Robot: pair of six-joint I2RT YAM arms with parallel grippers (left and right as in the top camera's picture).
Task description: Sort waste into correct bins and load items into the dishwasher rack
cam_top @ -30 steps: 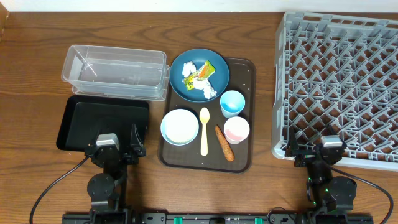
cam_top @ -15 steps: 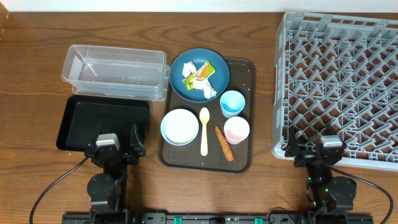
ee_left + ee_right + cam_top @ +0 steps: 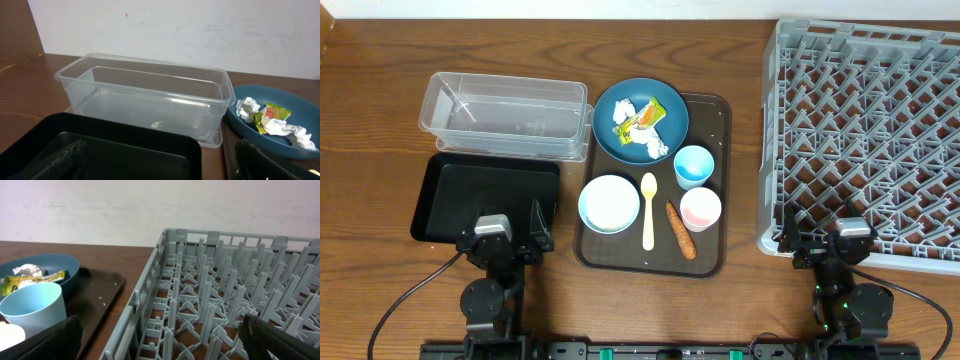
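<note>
Left fingers (image 3: 537, 222) spread, empty, raised at the near desk (image 3: 370, 60) edge, over the black tray (image 3: 470, 190) corner; right fingers (image 3: 794, 243) also apart, empty, at the rack (image 3: 767, 150) front rim. Both arms folded back, parked

Left wrist: left fingers (image 3: 55, 160) wide; black tray just below, clear tub (image 3: 145, 95) straight ahead, plate (image 3: 250, 132) with tissue (image 3: 247, 107) and wrapper (image 3: 272, 112) ahead-right. Judged: bins sit on this arm's side for waste

Right wrist: right fingers (image 3: 280, 340) wide; rack directly ahead, light blue cup (image 3: 32, 307) ahead-left. Judged: this arm loads dishes
</note>
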